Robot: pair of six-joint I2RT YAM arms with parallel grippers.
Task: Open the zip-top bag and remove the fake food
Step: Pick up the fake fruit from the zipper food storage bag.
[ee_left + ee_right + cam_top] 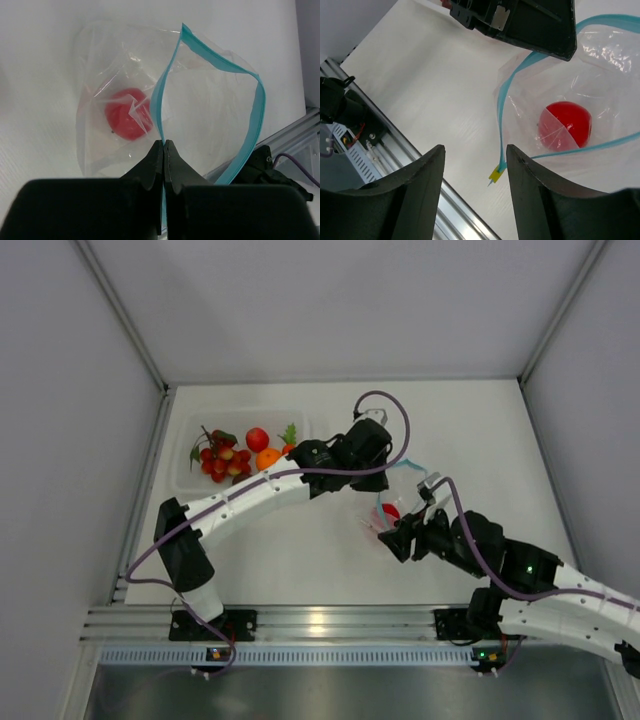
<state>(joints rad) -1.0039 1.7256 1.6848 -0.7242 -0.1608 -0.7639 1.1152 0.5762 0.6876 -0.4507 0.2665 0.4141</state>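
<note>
The zip-top bag (210,105) hangs with its mouth pulled open, the teal zip strip (254,120) forming a loop. My left gripper (164,143) is shut on one side of that strip. One red round piece of fake food (126,120) lies inside the bag, also visible from the right wrist as the red fruit (567,125). My right gripper (474,149) stands open at the bag's lower corner, with the teal strip between its fingers; the strip's yellow end tab (495,174) hangs near its right finger. From above, the bag (388,510) sits between both grippers.
A rigid clear tray (185,480) at the back left holds a red berry cluster (220,460), a red fruit (257,439), an orange (268,458) and a green-topped piece (290,434). An aluminium rail (320,620) runs along the near table edge.
</note>
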